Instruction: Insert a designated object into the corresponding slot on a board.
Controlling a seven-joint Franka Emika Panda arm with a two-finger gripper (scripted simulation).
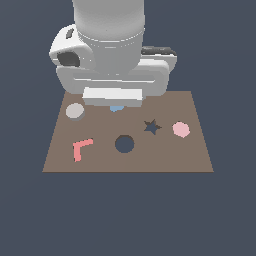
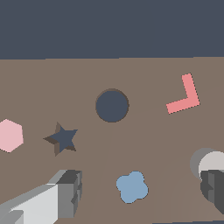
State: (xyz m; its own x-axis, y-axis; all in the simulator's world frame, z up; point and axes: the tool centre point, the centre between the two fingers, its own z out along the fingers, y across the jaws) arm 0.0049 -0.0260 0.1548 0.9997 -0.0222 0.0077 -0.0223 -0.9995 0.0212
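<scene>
Brown board (image 1: 165, 160) flat across mid-frame of the exterior view. White arm (image 1: 110, 45) above its far edge, claw (image 2: 140, 192) spread wide, grasping nothing. Dark round hole (image 1: 124, 144) near centre. Grey-beige disc (image 1: 75, 111) at upper left of board, apart from hole, beside one finger (image 2: 214, 190).

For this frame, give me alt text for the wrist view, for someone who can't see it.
A brown board seen from above, with the open jaws' two fingers low in frame, nothing between them. On it are a round hole, a star hole, a blue lumpy piece, a pink hexagon, a red L-shape and a pale disc beside one finger.
</scene>
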